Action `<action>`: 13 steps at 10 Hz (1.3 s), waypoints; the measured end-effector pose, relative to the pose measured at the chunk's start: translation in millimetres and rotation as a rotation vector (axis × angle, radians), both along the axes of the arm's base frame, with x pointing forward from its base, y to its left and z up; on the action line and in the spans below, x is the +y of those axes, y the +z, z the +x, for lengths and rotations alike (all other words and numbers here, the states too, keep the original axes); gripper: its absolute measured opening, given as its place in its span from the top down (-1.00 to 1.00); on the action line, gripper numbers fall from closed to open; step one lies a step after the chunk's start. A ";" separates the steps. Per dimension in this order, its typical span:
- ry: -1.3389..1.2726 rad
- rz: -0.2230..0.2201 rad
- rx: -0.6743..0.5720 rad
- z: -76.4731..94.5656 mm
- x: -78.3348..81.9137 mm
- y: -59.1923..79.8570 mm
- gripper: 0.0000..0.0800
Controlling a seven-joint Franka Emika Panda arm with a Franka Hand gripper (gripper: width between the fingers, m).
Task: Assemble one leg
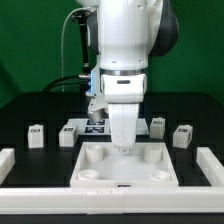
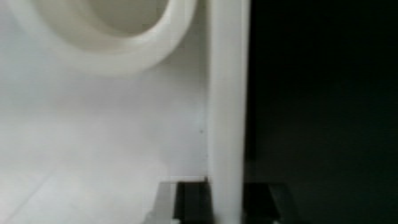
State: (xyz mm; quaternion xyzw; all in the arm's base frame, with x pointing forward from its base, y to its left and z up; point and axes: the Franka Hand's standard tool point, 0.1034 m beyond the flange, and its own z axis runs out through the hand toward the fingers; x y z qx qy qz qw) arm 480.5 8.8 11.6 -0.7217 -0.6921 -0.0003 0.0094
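The white square panel (image 1: 125, 163) with round corner sockets lies at the front middle of the black table. My gripper (image 1: 122, 143) reaches straight down onto its far edge. In the wrist view the two dark fingers (image 2: 192, 205) stand on either side of the panel's upright rim (image 2: 228, 100) and touch it, so the gripper (image 2: 228, 190) is shut on that rim. One round socket (image 2: 125, 30) shows beside it. Several small white tagged legs stand apart on the table: one leg (image 1: 37, 135) at the exterior view's left, another (image 1: 68, 135) beside it, and two (image 1: 158, 126) (image 1: 183, 135) at the right.
The marker board (image 1: 92, 126) lies behind the panel, partly hidden by the arm. White border rails run along the exterior view's left (image 1: 8, 160), right (image 1: 214, 165) and front (image 1: 110, 200). A black cable hangs behind the arm.
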 end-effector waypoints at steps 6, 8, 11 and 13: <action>0.060 -0.001 -0.008 12.0 41.5 -0.2 0.85; 0.060 -0.001 -0.007 11.8 41.2 -0.4 0.67; 0.059 -0.001 -0.007 11.7 40.5 -0.7 -0.03; 0.058 -0.001 -0.007 11.7 40.3 -0.7 -0.48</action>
